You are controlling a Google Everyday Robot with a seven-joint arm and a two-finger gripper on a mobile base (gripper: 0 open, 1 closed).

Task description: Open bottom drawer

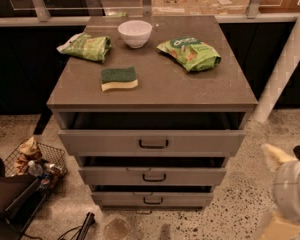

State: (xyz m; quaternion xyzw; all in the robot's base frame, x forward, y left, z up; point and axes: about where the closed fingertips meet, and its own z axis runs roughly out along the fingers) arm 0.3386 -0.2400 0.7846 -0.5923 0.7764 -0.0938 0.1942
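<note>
Pincer (pixel 281 191): hangs low at the right edge, above speckled floor, well apart from the bottom drawer (pixel 152 199); its fingers are fully apart. Bottom drawer: sits lowest of three grey fronts under the desk (pixel 155 91), small black handle (pixel 152 200) centred, dark gap above. On the desk: white bowl (pixel 135 33), green sponge (pixel 119 78), two green bags (pixel 86 46) (pixel 190 53).

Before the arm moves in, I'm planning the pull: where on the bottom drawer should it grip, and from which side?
Grip the black bar handle centred on the front of the bottom drawer, coming from the front: the bar lies horizontal. The gripper is low right, beside the cabinet.
</note>
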